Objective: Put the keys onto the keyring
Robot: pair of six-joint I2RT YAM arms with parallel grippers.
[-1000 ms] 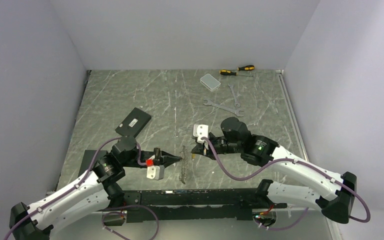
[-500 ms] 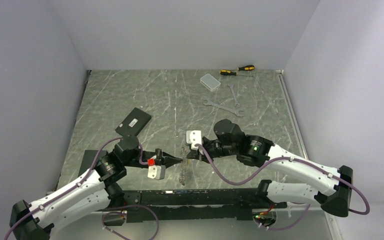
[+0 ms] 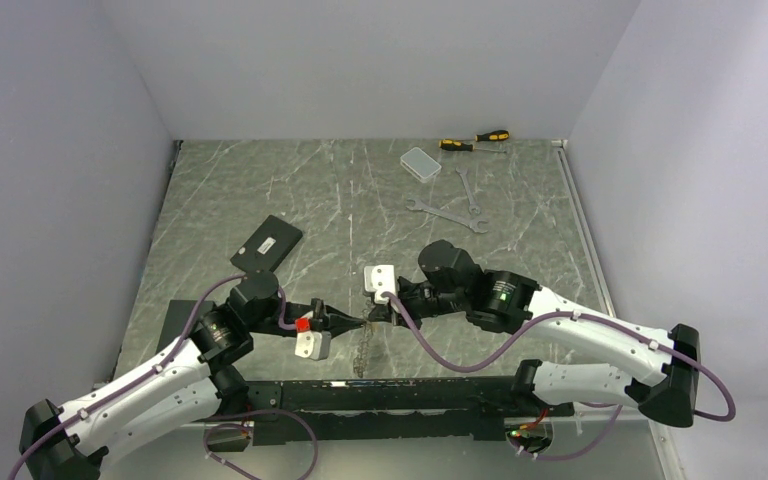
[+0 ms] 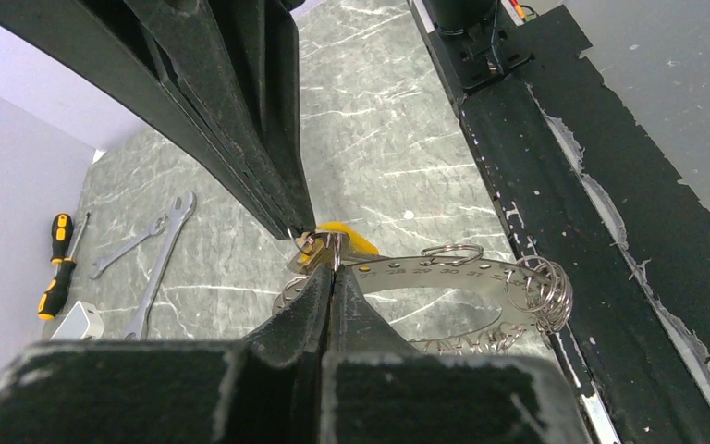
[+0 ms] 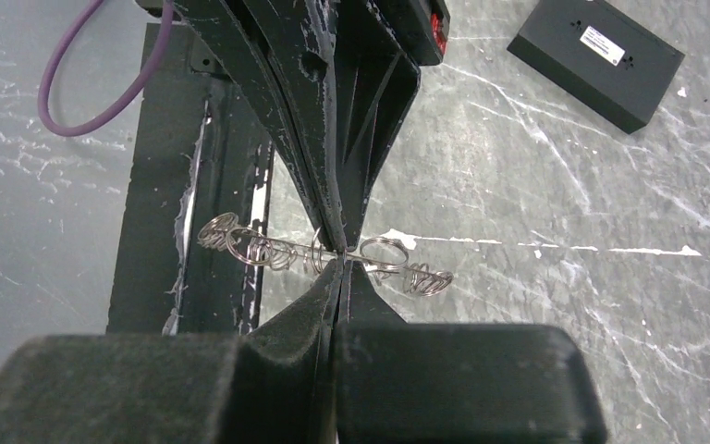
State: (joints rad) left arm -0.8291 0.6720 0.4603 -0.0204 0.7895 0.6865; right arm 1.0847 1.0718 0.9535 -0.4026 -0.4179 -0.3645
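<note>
Probably robot lab: plain white walls (image 3: pixel 360 60), marble-pattern table (image 3: pixel 260 190), wrenches (image 3: pixel 447 214).

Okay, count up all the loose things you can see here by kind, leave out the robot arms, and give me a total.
screwdrivers: 2
wrenches: 2
clear plastic box: 1
black boxes: 2
keyring: 1
yellow-headed key: 1
Total: 9
</note>
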